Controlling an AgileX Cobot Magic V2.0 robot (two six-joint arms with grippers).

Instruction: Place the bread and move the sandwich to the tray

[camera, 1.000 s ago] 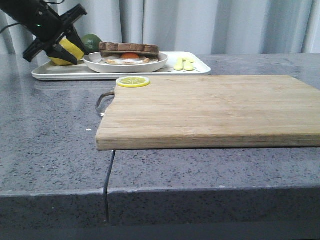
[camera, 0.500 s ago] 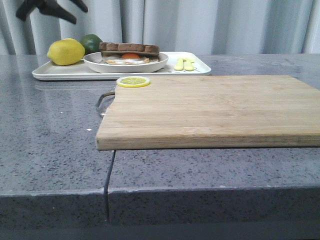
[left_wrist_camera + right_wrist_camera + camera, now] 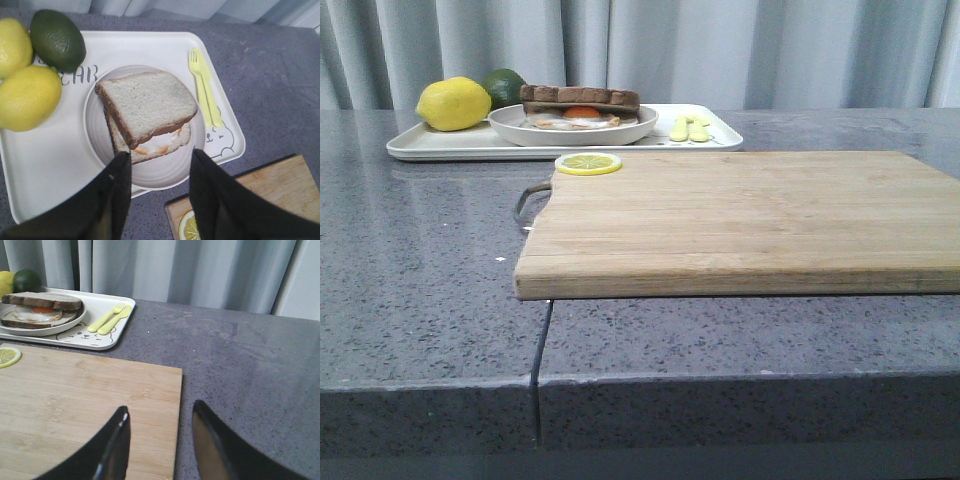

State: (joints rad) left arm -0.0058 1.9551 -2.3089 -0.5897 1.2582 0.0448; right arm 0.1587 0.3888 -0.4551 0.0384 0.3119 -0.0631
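Observation:
The sandwich [image 3: 580,100] lies on the round white plate [image 3: 570,130], which stands on the white tray [image 3: 715,137] at the back left. In the left wrist view the plain bread slice [image 3: 147,102] lies on top, with fried egg [image 3: 160,142] showing under it above a lower slice. My left gripper [image 3: 161,153] is open and empty, high above the plate's [image 3: 162,175] near rim; it is out of the front view. My right gripper [image 3: 161,407] is open and empty over the right edge of the wooden cutting board [image 3: 85,400].
On the tray [image 3: 50,165] are two lemons [image 3: 27,97], an avocado [image 3: 57,40] and a yellow fork and knife [image 3: 202,85]. A lemon slice [image 3: 587,162] lies on the cutting board's [image 3: 740,220] far left corner. Grey curtains hang behind the stone counter.
My left gripper, open throughout, rose from over the lemon at the back left and left the front view. The sandwich, plate and tray have not moved.

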